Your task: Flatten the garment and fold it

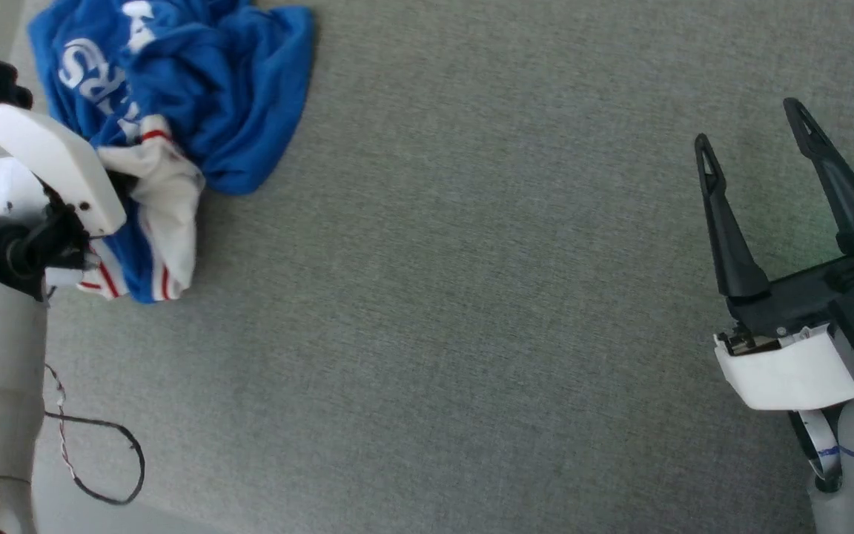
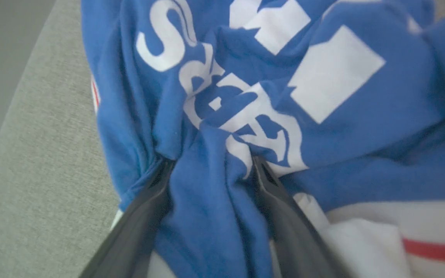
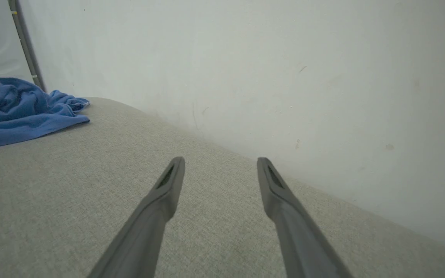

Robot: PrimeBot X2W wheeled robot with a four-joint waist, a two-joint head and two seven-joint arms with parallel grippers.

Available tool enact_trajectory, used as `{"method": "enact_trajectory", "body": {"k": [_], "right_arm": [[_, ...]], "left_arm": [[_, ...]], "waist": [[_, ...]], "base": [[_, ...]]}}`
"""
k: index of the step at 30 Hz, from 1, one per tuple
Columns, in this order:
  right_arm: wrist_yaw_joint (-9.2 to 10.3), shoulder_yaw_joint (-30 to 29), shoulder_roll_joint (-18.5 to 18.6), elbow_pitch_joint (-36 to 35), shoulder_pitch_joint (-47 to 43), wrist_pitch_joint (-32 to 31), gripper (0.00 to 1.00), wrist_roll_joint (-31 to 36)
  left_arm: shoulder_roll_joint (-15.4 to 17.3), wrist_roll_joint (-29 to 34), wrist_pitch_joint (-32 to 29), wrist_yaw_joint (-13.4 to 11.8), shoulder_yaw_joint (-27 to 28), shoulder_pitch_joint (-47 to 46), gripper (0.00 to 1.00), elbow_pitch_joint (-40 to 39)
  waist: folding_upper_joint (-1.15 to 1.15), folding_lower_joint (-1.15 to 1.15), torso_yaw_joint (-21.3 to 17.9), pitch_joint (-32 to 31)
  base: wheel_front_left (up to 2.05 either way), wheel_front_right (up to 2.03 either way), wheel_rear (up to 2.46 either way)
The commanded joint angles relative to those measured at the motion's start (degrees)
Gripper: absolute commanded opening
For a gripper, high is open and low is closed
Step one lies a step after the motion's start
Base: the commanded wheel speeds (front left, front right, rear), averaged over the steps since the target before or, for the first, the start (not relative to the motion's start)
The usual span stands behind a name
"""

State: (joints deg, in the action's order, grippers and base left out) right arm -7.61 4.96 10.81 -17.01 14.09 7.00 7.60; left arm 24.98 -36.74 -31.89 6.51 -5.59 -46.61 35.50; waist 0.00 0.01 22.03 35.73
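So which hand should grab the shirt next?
Left. The left hand is pushed into the crumpled garment, open, with a blue fold between its fingers. The right hand sits open, well away from it.

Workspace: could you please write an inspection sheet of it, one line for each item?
Surface: grey woven surface, flat.
Job's things: garment, blue with white print, crumpled at far left, not yet flattened.
Clutter: nothing seen.
Hands: left hand open, fingers pushed into the garment, a fold between them; right hand open, holding nothing.
Cables: thin wire loop by the left arm; ribbon cable at the right wrist.
Surroundings: pale wall behind; dark pole near the garment.
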Motion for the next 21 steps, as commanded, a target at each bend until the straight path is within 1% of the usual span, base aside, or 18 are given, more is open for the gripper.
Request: {"method": "enact_trajectory", "body": {"k": [1,2,3,4,8,11,18,21], "right_arm": [[0.12,0.23,0.11,-0.47,0.77,-0.17,1.00,-0.22],[0.12,0.32,0.10,-0.54,0.85,-0.21,1.00,-0.27],[0.12,0.36,0.10,-0.60,0.94,-0.25,1.00,-0.34],[0.12,0.37,0.08,-0.67,1.01,-0.29,1.00,-0.41],[0.12,-0.19,0.09,-0.53,0.93,-0.15,1.00,-0.79],[0.12,-0.50,-0.08,0.04,0.54,0.17,1.00,-1.03],[0.12,-0.02,-1.92,3.09,-0.42,2.54,1.00,-1.85],[0.12,0.26,-3.15,4.93,-0.76,3.79,1.00,-2.35]], "left_arm": [[-0.22,-0.39,-1.31,-0.43,-0.34,-0.74,1.00,1.03],[-0.30,-0.69,-2.61,-0.43,-0.57,-0.77,1.00,1.68],[-0.23,-0.86,-3.27,-0.39,-0.72,-0.78,0.05,2.02],[-0.08,-0.97,-3.35,-0.33,-0.76,-0.78,0.00,2.22],[0.36,-1.58,-2.46,-0.06,-0.60,-0.23,0.00,2.93],[1.13,-1.60,-0.58,0.04,-0.13,0.06,0.00,3.01],[3.27,-2.44,4.69,0.35,1.88,-0.86,0.00,0.67],[4.91,-2.66,7.47,0.47,3.14,-1.45,0.00,-1.72]], "waist": [[0.00,-0.01,-1.68,1.63],[0.00,-0.01,-1.81,1.66],[0.00,-0.01,-1.95,1.68],[0.00,-0.01,-2.10,1.69],[0.00,-0.01,-2.51,1.01],[0.00,-0.01,-2.61,-0.29],[0.00,-0.01,-2.56,-6.49],[0.00,-0.01,-2.91,-9.75]], "base": [[0.00,0.00,0.00],[0.00,0.00,0.00],[0.00,0.00,0.00],[0.00,0.00,0.00],[0.00,0.00,0.00],[0.00,0.00,0.00],[0.00,0.00,0.00],[0.00,0.00,0.00]]}}
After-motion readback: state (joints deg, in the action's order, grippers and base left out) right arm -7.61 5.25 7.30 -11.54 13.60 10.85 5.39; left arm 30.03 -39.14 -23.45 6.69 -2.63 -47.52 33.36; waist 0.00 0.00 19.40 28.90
